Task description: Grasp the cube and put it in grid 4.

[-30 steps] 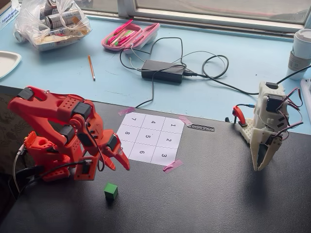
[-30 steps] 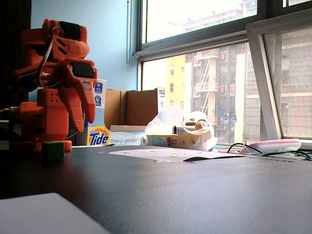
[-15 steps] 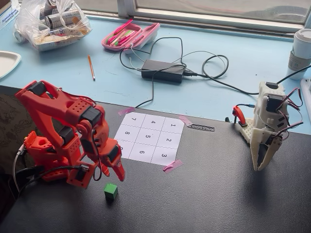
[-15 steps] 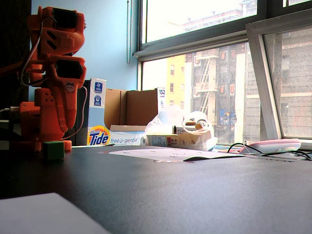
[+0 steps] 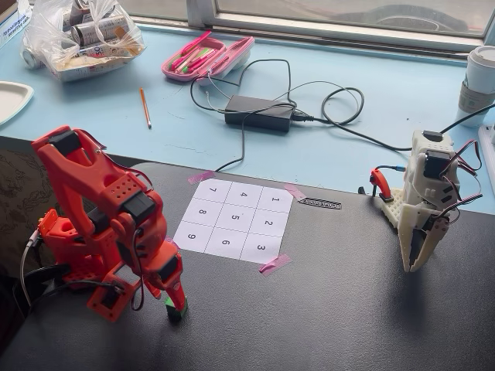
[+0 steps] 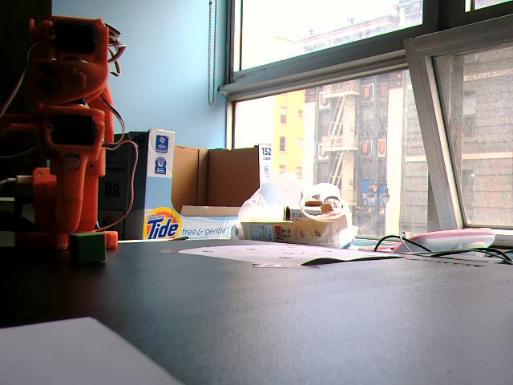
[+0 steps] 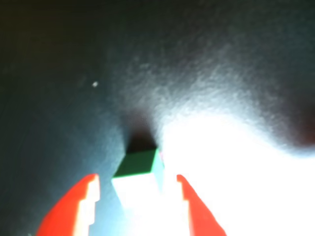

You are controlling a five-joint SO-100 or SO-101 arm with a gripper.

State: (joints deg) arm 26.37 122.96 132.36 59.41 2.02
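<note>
The green cube (image 5: 177, 311) sits on the black mat near the front left, well short of the numbered sheet. My orange gripper (image 5: 175, 304) points down over it. In the wrist view the cube (image 7: 140, 164) lies between the two orange fingers of the gripper (image 7: 135, 178), with a gap on each side, so the jaws stand open around it. The cube also shows in a fixed view (image 6: 86, 247) on the mat at the foot of the orange arm (image 6: 68, 128). Grid 4 (image 5: 243, 195) is the middle cell of the sheet's far row.
A white second arm (image 5: 425, 209) stands at the right of the mat. Pink tape (image 5: 274, 264) holds the sheet's corners. On the blue table behind lie a power brick with cables (image 5: 259, 114), a pink case (image 5: 207, 56) and a pencil (image 5: 145, 107).
</note>
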